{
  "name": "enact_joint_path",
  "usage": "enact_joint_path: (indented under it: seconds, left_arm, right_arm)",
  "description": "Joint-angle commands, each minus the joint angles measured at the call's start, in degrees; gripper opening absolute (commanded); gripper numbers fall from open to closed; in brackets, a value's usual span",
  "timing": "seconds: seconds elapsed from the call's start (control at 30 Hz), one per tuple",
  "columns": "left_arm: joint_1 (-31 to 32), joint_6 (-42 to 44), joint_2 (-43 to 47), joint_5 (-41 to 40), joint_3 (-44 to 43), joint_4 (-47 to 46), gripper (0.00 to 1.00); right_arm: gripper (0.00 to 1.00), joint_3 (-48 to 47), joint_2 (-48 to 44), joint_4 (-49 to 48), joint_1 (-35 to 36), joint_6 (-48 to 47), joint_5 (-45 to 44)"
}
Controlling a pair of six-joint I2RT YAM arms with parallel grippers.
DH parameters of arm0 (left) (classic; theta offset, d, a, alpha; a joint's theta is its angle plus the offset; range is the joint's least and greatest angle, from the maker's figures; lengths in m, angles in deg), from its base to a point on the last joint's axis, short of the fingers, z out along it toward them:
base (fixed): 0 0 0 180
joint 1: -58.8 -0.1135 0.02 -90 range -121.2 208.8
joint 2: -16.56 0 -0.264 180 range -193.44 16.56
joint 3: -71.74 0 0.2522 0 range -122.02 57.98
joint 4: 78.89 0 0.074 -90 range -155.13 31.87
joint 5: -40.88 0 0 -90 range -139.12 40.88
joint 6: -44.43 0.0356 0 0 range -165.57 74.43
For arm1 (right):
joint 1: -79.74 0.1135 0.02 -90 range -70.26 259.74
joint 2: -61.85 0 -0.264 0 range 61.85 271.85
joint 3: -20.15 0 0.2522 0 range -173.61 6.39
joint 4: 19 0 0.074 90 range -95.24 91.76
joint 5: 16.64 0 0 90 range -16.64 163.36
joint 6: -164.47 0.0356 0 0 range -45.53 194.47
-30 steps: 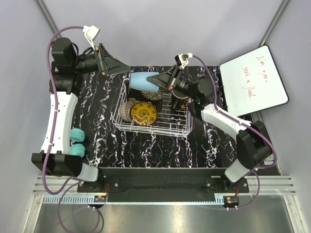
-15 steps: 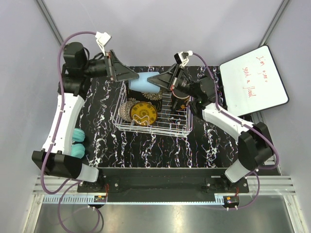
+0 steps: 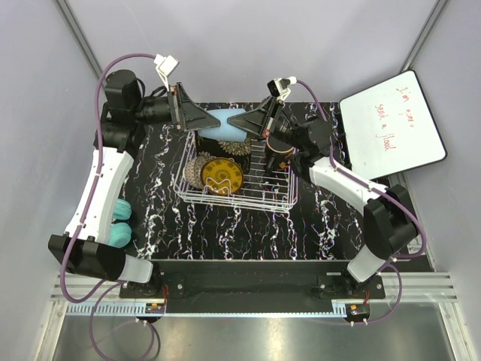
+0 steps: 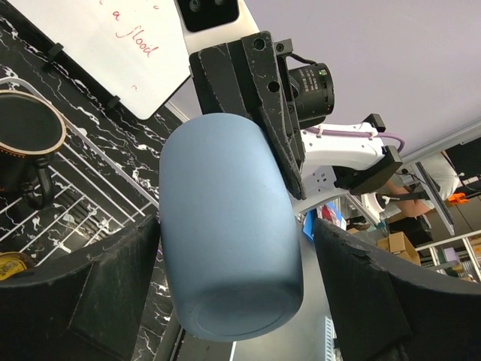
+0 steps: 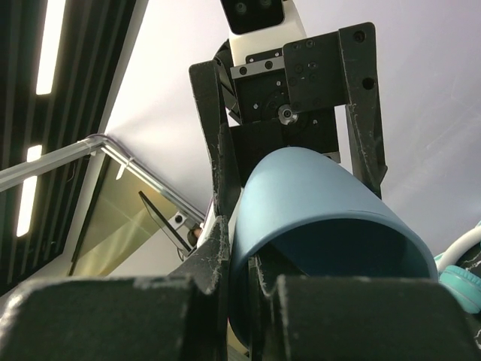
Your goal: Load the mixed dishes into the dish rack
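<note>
Now | right fingers [image 5: 209, 265] pinch light blue cup [image 3: 223, 125] rim | left fingers [image 4: 105, 301] wide around it

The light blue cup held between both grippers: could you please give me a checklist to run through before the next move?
1. Grip of the right gripper on the light blue cup rim: ok, clamped.
2. Opening of the left gripper: ok, its fingers sit either side of the cup's base.
3. Contact of those fingers with the cup: not ok, gaps show on both sides.
4. Free space in the dish rack: ok, bare wires along its near side.
5. Cup's height above the dark mug and yellow plate: cannot tell.
</note>
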Motion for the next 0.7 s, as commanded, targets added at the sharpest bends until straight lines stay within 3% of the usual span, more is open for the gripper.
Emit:
enact_joint_path:
  seconds: [0.0,0.47,0.6,0.63,0.67]
  left_arm:
    - [1.73,0.27,2.29,0.24,0.27,-1.76,0.84]
    - [3.49,0.88,1.59,-2.75,0.80,-1.85,0.83]
    - [4.02,1.23,1.41,-3.01,1.15,-1.76,0.61]
    - [4.10,1.23,1.50,-3.01,1.24,-1.76,0.43]
    - [4.28,1.32,1.50,-3.01,1.50,-1.85,0.34]
  right_arm:
    - [0.00,-2.91,1.21,-4.72,-0.08,0.72,-2.30]
    - [0.00,-5.46,4.81,-6.75,1.59,2.13,-3.01]
    - [0.00,-6.25,6.22,-7.62,2.12,2.56,-3.36]
    - [0.00,-6.86,6.40,-7.63,2.21,2.65,-3.27]
    - [0.00,-7.04,6.66,-7.63,2.21,2.65,-3.18]
